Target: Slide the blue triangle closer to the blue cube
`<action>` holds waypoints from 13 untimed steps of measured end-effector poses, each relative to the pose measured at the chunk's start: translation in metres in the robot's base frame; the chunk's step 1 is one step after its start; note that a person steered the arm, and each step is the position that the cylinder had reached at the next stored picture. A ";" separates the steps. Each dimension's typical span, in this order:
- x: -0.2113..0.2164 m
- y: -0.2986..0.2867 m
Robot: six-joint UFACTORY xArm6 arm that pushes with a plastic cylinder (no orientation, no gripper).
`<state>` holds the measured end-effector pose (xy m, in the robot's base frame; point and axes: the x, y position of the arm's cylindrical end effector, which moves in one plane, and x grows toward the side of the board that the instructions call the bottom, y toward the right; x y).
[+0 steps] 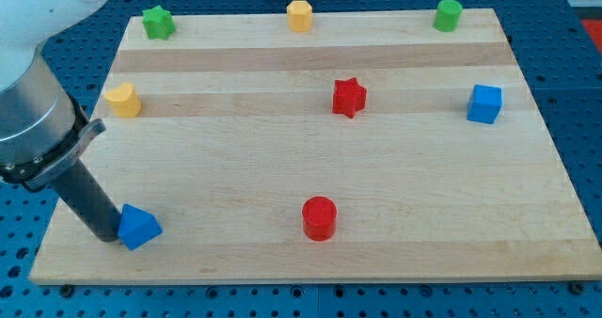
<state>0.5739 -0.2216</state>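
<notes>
The blue triangle [139, 227] lies near the bottom left corner of the wooden board [310, 149]. The blue cube [484, 103] sits far away at the view's right edge, in the upper half. My tip [106, 235] is at the end of the dark rod that comes down from the upper left. It rests right against the left side of the blue triangle, touching or nearly touching it.
A red cylinder [319, 217] stands at bottom centre and a red star [349, 97] at mid-board. A yellow heart-like block [123, 100] sits at the left. A green star [158, 22], a yellow block [299, 15] and a green cylinder [448, 15] line the top edge.
</notes>
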 end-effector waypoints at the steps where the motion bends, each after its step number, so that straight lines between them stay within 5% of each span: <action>1: 0.011 0.000; 3: 0.012 0.015; 13: -0.183 0.283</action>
<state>0.3904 0.0612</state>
